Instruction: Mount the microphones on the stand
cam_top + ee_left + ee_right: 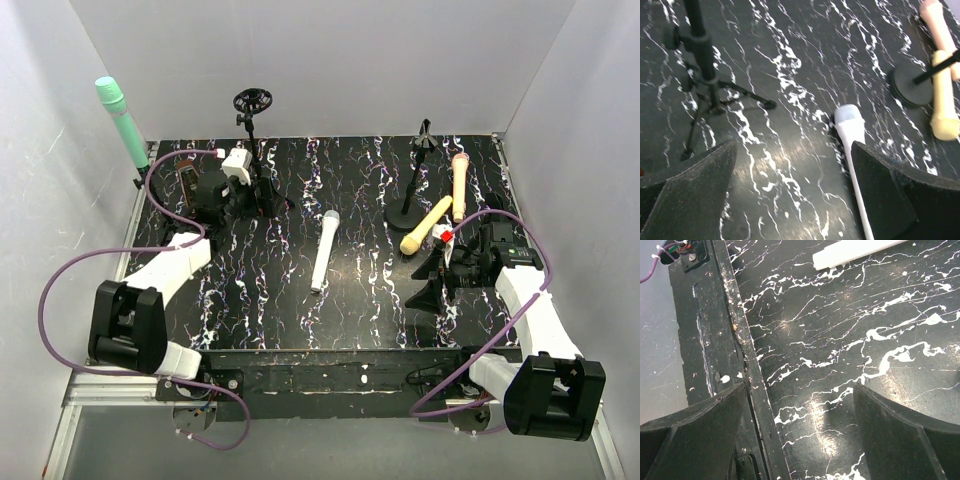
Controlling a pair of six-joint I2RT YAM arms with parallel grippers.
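**White plastic stick microphone (852, 137) lies by the spread left gripper (794, 165)**

Its black padded fingers (690, 195) stand wide apart and hold nothing. The microphone's rounded head sits just off one finger, and the handle runs back along that finger's inner edge. Farther out stands a thin black tripod stand (702, 75). To the other side is a black round-base stand (910, 85), with the yellow microphone (944, 100) and the peach-pink microphone (940, 27) lying just beside it. The mint green microphone (122, 115) seems to be mounted upright at the far left corner, though its holder is hard to make out. The right gripper (799, 400), also spread and empty, hangs over the table's near edge (715, 340).

The step is best done by centring the jaws square across the white handle at mid-length. That leaves the head free for the tripod's ring holder (253, 100).
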